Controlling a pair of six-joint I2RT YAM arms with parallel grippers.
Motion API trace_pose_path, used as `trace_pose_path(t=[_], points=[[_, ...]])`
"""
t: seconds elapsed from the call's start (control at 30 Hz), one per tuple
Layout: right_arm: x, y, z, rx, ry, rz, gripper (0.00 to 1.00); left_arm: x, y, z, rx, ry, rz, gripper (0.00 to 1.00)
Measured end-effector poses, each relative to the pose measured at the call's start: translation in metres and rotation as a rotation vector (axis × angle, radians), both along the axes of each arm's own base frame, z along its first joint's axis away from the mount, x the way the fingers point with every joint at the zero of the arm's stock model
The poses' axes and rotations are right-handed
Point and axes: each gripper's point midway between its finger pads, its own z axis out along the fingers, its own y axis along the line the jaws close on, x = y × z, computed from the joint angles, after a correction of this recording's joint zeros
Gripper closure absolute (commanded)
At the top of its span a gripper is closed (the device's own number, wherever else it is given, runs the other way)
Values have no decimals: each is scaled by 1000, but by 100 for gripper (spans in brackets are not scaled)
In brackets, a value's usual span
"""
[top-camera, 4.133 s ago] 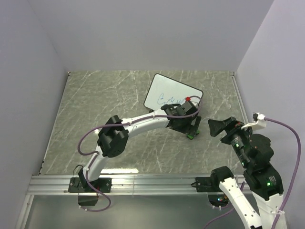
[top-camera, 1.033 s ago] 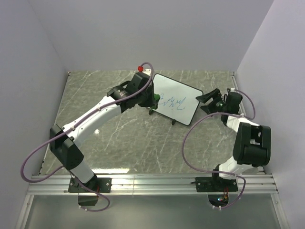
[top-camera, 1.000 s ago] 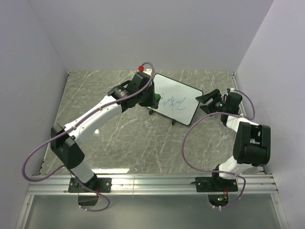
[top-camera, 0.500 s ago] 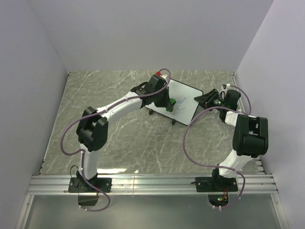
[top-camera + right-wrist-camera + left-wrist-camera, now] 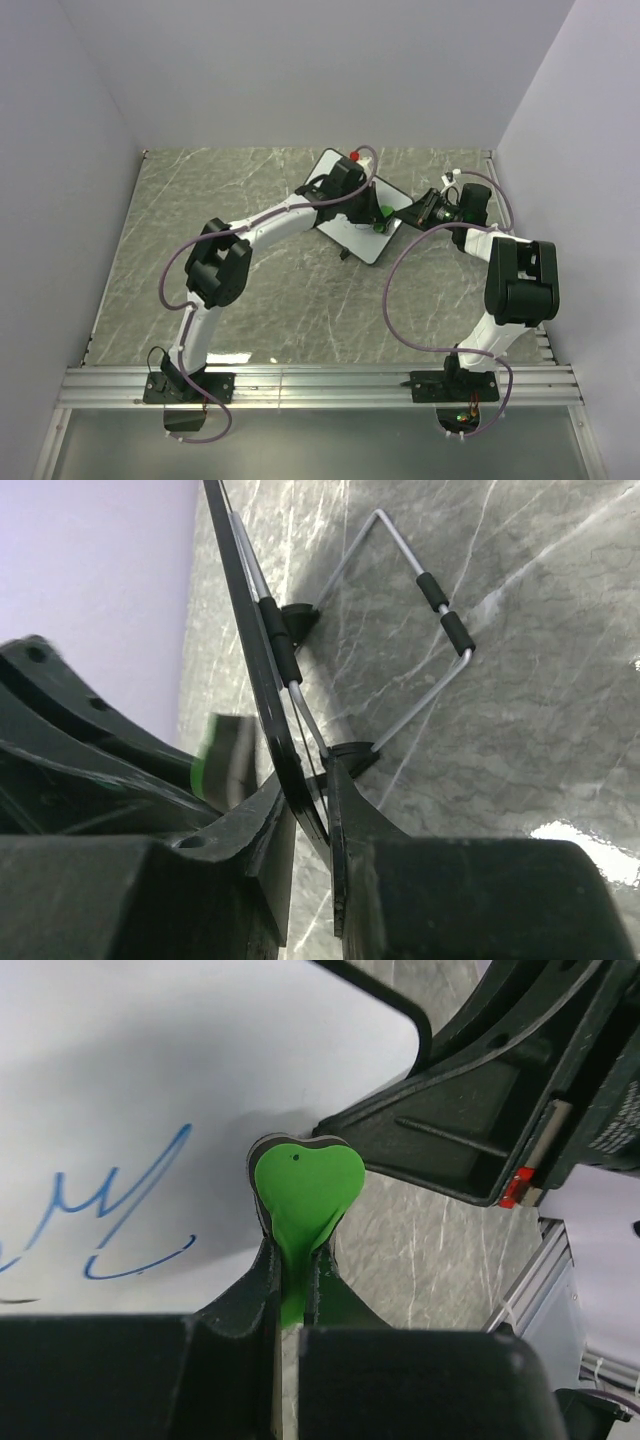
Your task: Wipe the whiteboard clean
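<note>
The whiteboard (image 5: 358,238) stands tilted at the back middle of the table. In the left wrist view blue marker strokes (image 5: 110,1205) remain on its white face (image 5: 150,1050). My left gripper (image 5: 372,212) (image 5: 293,1260) is shut on a green eraser (image 5: 381,213) (image 5: 303,1188), pressed against the board near its right edge. My right gripper (image 5: 418,211) (image 5: 310,785) is shut on the whiteboard's black right edge (image 5: 265,670), just beside the eraser (image 5: 202,770).
The board's wire stand (image 5: 425,590) rests on the marble table (image 5: 200,250) behind it. Grey walls close in the back and both sides. The right gripper's black body (image 5: 480,1110) fills the space just right of the eraser.
The left gripper has swept the eraser rightwards across the board to its right edge. The right gripper has moved in and closed on the board's right edge. Less writing shows.
</note>
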Motion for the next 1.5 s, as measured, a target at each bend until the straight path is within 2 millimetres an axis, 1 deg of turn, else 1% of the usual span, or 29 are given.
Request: trace_pose_path(t=[0.13,0.27,0.33,0.43,0.53,0.67,0.77,0.83,1.0,1.07,1.13,1.2,1.27,1.37,1.43,1.5], points=[[-1,0,-2,-12,-7,9,100,-3,-7,-16,12,16,-12,100],[-2,-1,-2,-26,-3,11,100,0,2,-31,21,18,19,100],[-2,-1,-2,-37,4,9,100,0,16,-44,34,36,42,100],[-4,-1,0,-54,7,10,100,5,42,-55,59,47,90,100],[-6,-1,2,-67,12,6,100,21,74,-65,108,23,171,100],[-7,-2,4,-70,25,-9,100,35,108,-85,188,-1,273,100],[-6,-3,4,-68,35,-16,100,38,125,-95,238,-13,341,100],[-6,-3,4,-69,41,-19,100,40,128,-96,240,-27,357,100],[-3,-2,8,-78,45,-24,100,39,118,-93,232,-49,346,100],[-1,-1,8,-85,46,-30,100,36,109,-90,233,-58,333,100],[0,0,8,-92,47,-38,100,32,93,-84,223,-69,308,100],[2,1,7,-97,47,-45,100,26,73,-75,202,-87,276,100],[3,3,7,-100,48,-48,100,16,49,-64,169,-104,230,100],[5,6,8,-103,44,-54,100,1,20,-53,130,-118,168,100],[5,6,8,-105,44,-59,100,-6,9,-49,112,-123,141,100],[6,6,7,-108,45,-62,100,-8,5,-48,105,-123,134,100]])
